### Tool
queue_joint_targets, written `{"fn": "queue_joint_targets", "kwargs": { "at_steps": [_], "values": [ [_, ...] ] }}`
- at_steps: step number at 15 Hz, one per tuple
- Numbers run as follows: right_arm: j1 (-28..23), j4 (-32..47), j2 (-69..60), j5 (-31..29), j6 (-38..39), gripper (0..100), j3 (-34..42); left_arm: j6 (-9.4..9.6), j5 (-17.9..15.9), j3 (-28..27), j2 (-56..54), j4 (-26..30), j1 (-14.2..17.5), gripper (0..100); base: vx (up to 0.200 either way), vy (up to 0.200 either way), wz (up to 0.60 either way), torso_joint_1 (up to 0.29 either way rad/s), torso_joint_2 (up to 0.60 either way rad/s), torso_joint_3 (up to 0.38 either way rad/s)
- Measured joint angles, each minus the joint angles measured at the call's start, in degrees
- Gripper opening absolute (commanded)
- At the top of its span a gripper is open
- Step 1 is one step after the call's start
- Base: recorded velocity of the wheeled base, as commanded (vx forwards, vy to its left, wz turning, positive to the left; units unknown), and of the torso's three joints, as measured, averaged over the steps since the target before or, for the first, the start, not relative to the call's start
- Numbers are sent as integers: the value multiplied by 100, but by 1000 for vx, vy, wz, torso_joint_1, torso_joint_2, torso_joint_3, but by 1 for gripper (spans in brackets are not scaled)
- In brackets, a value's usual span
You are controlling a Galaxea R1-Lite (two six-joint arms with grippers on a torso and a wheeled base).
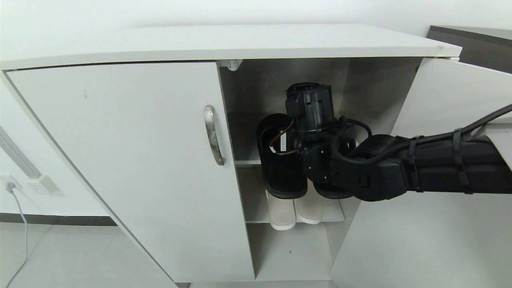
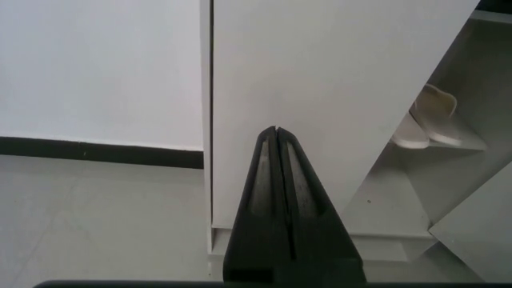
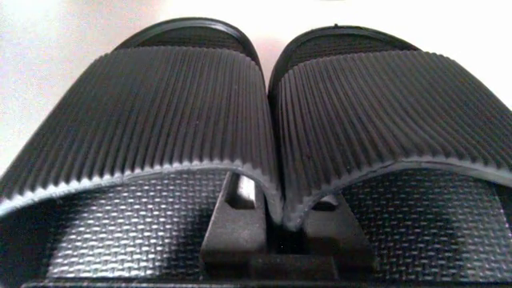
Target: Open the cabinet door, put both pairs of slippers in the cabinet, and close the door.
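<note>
While your right gripper [image 3: 280,228] pinches the black slippers [image 1: 280,160] by their inner strap edges, long axis pointing into the cabinet [image 1: 240,40] over the shelf [image 1: 247,163] above the white pair [image 1: 294,210], probably push deeper before releasing; the left gripper [image 2: 276,184], pressed together, sits farther off.

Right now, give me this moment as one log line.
right door open | left door shut | white slippers on lower shelf | right gripper shut on black slippers inside cabinet | left gripper shut, empty
</note>
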Motion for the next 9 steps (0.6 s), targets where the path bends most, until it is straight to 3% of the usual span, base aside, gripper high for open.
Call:
{"fn": "queue_joint_targets", "kwargs": {
  "at_steps": [9],
  "values": [
    [-274,983,684,11,5,0,-1684,-6,9,0,0,0,0,0,0,0,0,0,0,0]
  ]
}}
